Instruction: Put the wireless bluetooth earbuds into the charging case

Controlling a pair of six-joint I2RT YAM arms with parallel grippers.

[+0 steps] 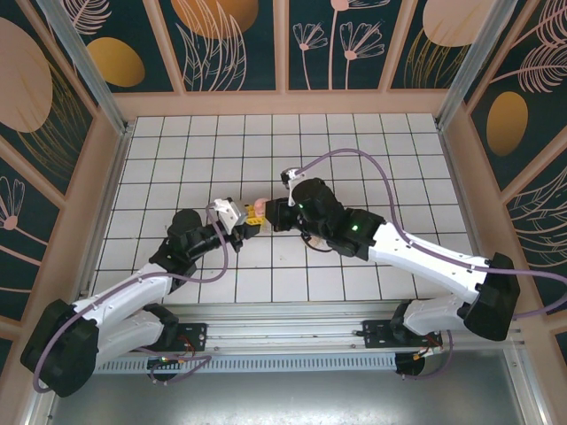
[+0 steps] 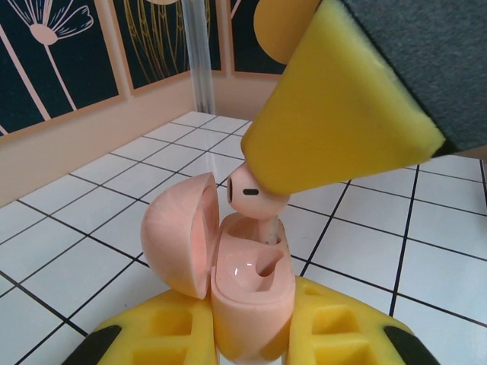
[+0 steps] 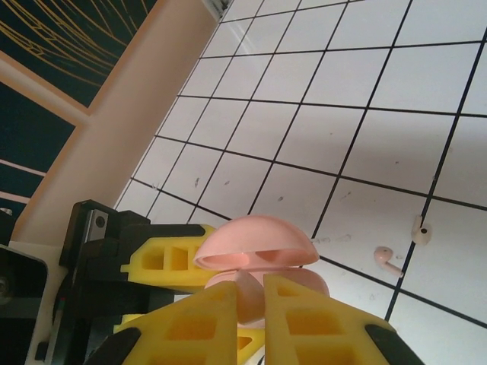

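1. White tiled table, floral walls behind.
2. Left gripper clamps the open charging case (lid at 9 o'clock).
3. Right gripper pinches one earbud at the case's 12 o'clock; the other earbud lies loose at 3 o'clock.

Cream ring-shaped piece on white gridded table; dark floral wall panels around.

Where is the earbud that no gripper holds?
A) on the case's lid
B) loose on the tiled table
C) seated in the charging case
B: the loose earbud lies on a white tile of the table, apart from the open charging case.
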